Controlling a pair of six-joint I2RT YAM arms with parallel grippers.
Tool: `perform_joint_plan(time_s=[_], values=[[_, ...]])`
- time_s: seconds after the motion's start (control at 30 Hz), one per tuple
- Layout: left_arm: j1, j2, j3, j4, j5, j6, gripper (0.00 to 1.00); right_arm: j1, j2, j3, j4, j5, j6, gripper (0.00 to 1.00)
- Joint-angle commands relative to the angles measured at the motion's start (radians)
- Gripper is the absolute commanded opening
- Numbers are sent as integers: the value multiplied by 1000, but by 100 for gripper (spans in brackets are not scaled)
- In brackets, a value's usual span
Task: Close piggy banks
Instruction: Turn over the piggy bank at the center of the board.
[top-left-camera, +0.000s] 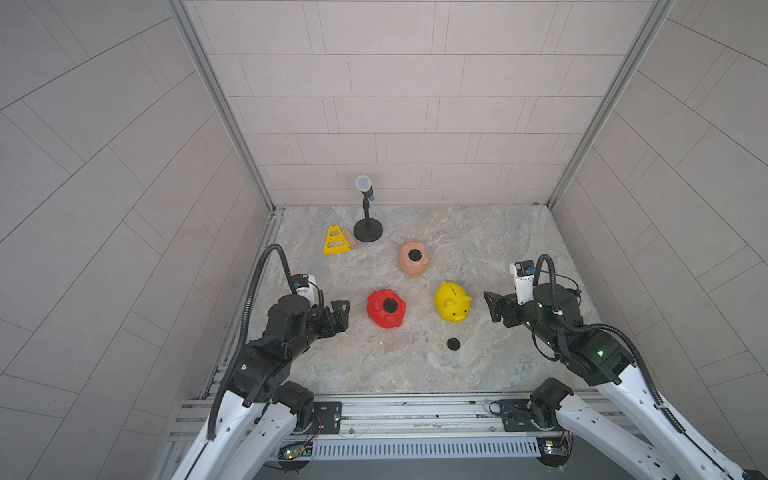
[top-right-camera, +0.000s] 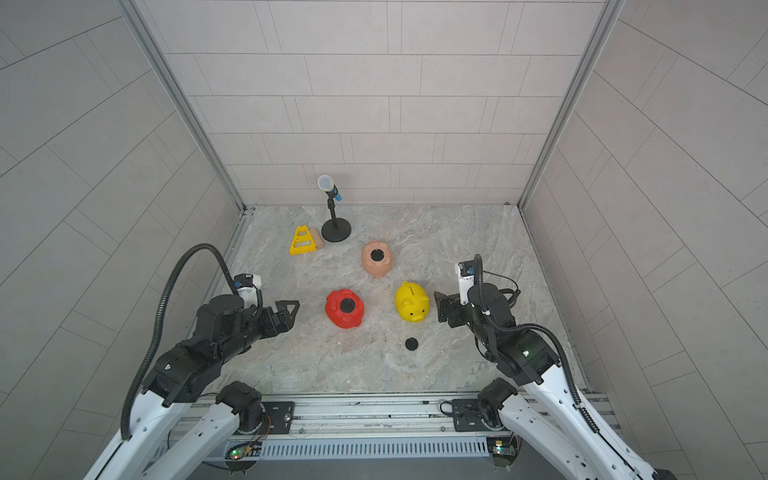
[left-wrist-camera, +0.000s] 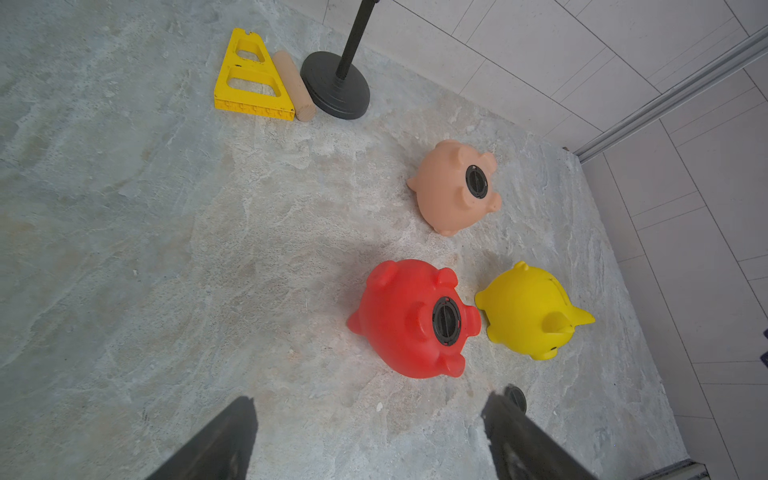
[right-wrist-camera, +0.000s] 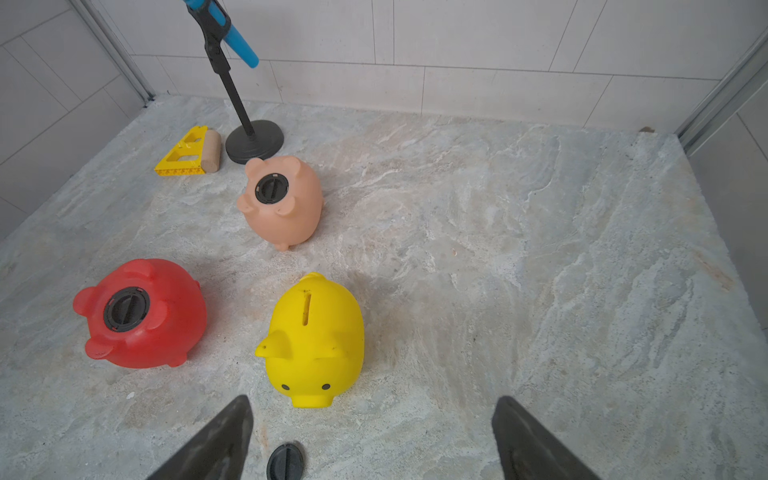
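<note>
Three piggy banks lie mid-table in both top views. The red pig (top-left-camera: 376, 311) and the peach-pink pig (top-left-camera: 409, 268) rest belly-up, each with a black plug seated in its round hole. The yellow pig (top-left-camera: 452, 302) stands upright with its coin slot up (right-wrist-camera: 316, 332), so its belly is hidden. A loose black plug (top-left-camera: 453, 343) lies on the table in front of it (right-wrist-camera: 285, 461). My left gripper (top-left-camera: 344, 316) hovers open to the left of the red pig (left-wrist-camera: 399, 324). To the right of the yellow pig my right gripper (top-left-camera: 490, 308) is open and empty.
A microphone stand (top-left-camera: 368, 230) rises at the back left. Beside it lie a yellow triangular frame (top-left-camera: 334, 241) and a short wooden cylinder (top-left-camera: 350, 239). Tiled walls close in the table on three sides, and a metal rail (top-left-camera: 395, 409) runs along the front.
</note>
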Motion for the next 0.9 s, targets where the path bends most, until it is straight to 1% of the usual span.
perform_joint_plan(time_s=[0.0, 0.23, 0.37, 0.47, 0.57, 0.67, 0.73, 0.87], values=[[-9, -8, 15, -7, -30, 7, 92, -11, 6, 22, -13, -16, 10, 91], [-15, -2, 14, -6, -23, 9, 92, -48, 47, 22, -11, -52, 32, 91], [-16, 23, 15, 0, 8, 12, 91, -114, 100, 10, 32, -132, 67, 91], [-17, 43, 20, 0, 29, 16, 90, -200, 137, -23, 102, -229, 104, 90], [-22, 51, 20, 5, 46, 19, 89, -310, 169, -71, 186, -341, 159, 89], [-29, 59, 18, 6, 46, 19, 88, -415, 203, -132, 306, -437, 226, 88], [-33, 65, 17, 8, 49, 19, 88, -466, 232, -192, 378, -474, 264, 87], [-38, 83, 20, 13, 62, 16, 87, -535, 291, -256, 508, -528, 322, 85]])
